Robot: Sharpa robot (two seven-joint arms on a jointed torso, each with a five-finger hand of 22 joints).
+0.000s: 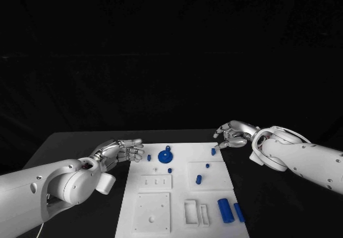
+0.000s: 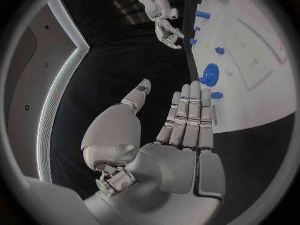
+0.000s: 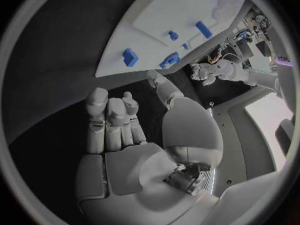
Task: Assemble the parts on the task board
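The white rectangular task board (image 1: 179, 218) lies mid-bench with small blue plastic parts on it: a round blue knobbed disc (image 1: 166, 156) at the far left, two blue cylinders (image 1: 226, 210) at the near right. The left hand (image 1: 123, 150), fingers extended and empty, hovers beside the board's far-left edge. The right hand (image 1: 233, 135), fingers curled around nothing, hangs at the far-right corner. Judged stage: approach, nothing grasped. The next move calls for lowering one hand onto a loose part.
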